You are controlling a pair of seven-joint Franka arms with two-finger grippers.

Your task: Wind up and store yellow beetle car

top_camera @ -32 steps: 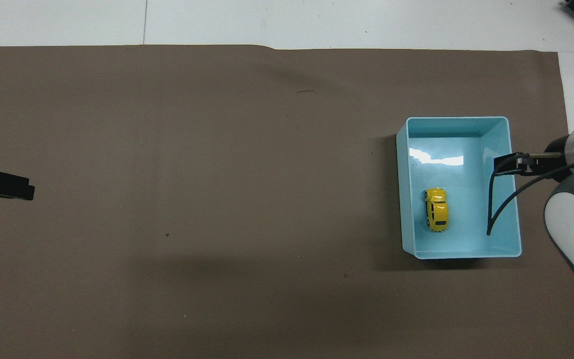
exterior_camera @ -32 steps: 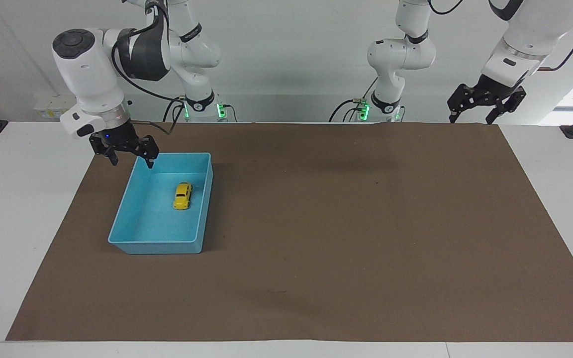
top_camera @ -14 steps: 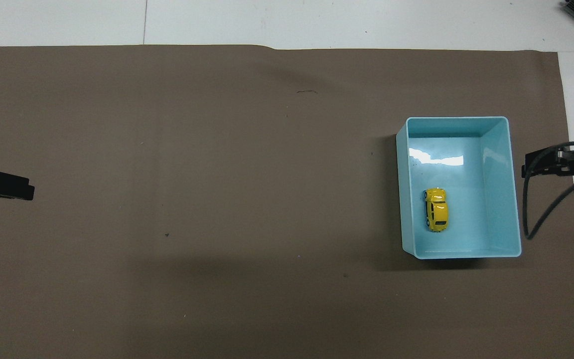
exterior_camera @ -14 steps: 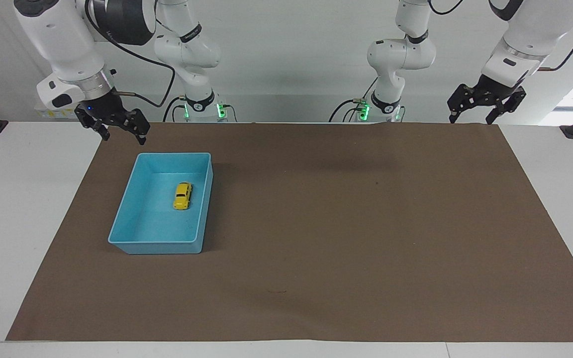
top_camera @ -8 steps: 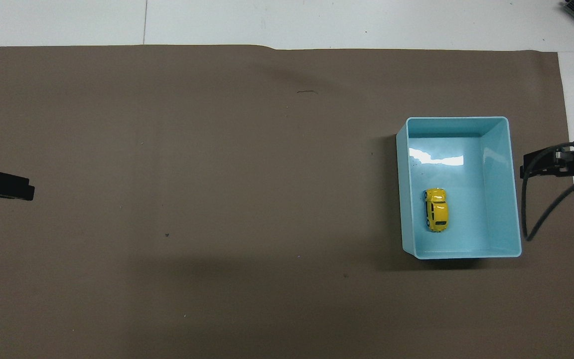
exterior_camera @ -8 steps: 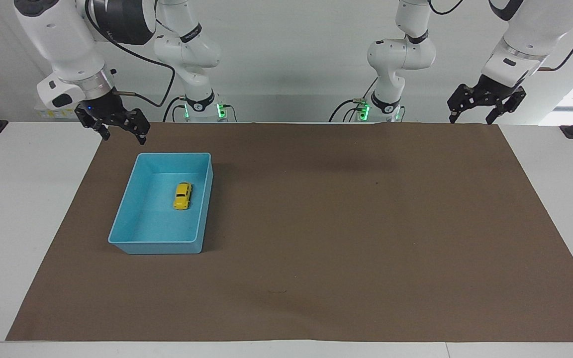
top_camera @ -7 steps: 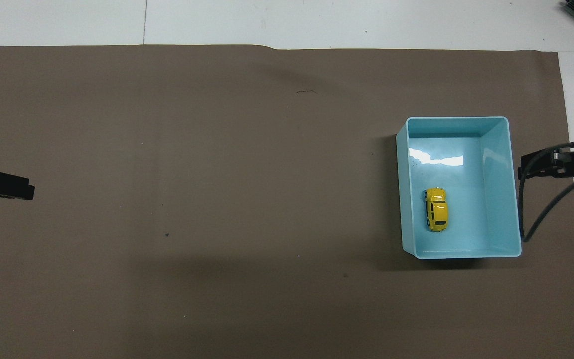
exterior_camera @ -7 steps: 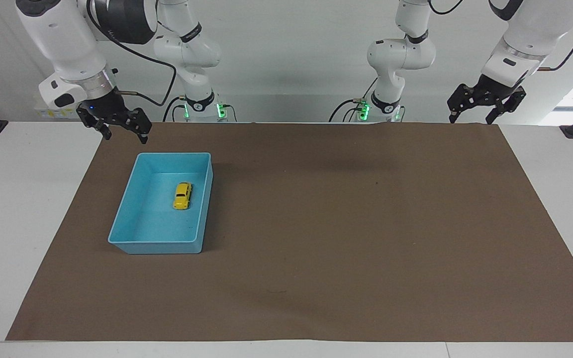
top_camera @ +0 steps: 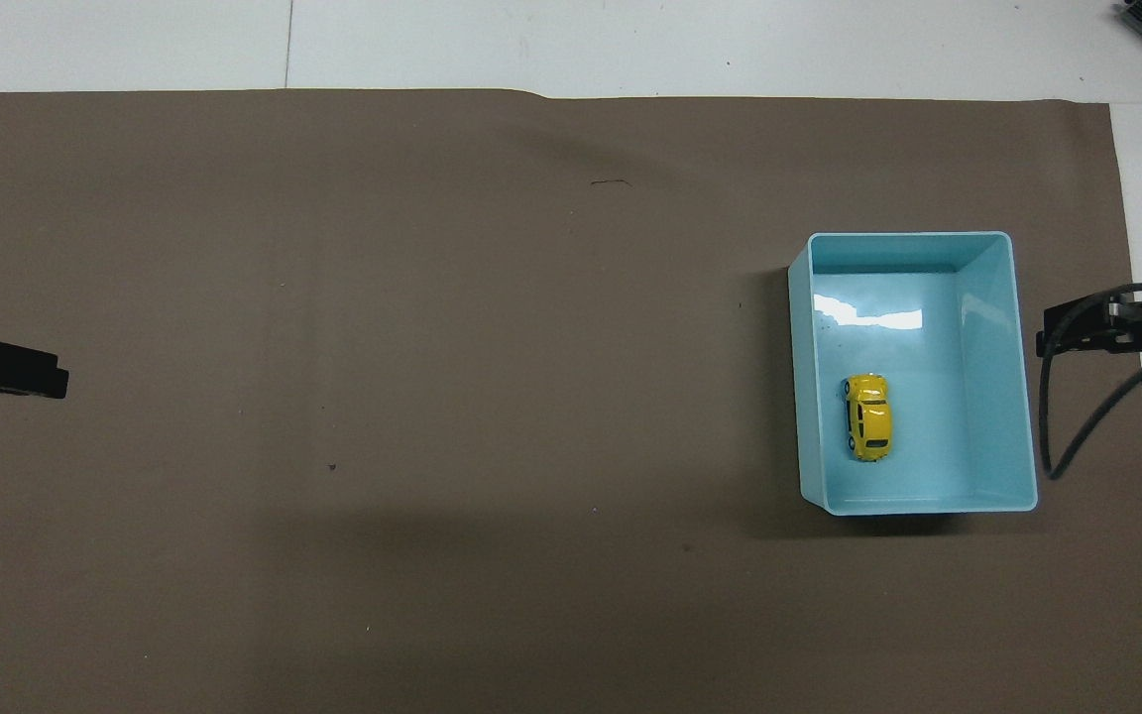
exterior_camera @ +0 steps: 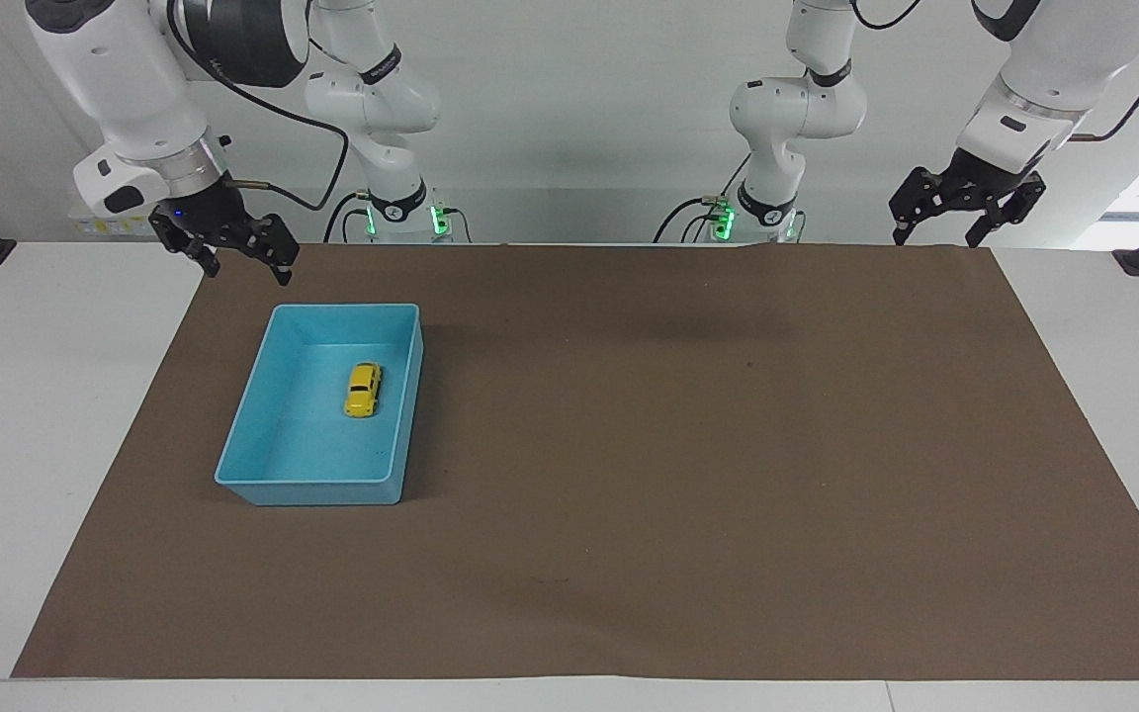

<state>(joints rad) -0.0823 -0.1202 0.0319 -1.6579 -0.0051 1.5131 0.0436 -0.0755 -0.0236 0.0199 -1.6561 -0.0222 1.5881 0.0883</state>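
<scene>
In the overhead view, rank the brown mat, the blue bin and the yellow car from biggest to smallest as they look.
1. The brown mat, covering most of the view.
2. The blue bin, standing on the mat toward the right arm's end.
3. The yellow beetle car, lying inside the bin, much smaller than it.

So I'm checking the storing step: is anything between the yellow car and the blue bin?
Nothing visible. The yellow beetle car already sits on the floor of the blue bin, and both hands hang open, away from it.

No text, label, brand, number or sign can be read anywhere in either view of the worktop.
</scene>
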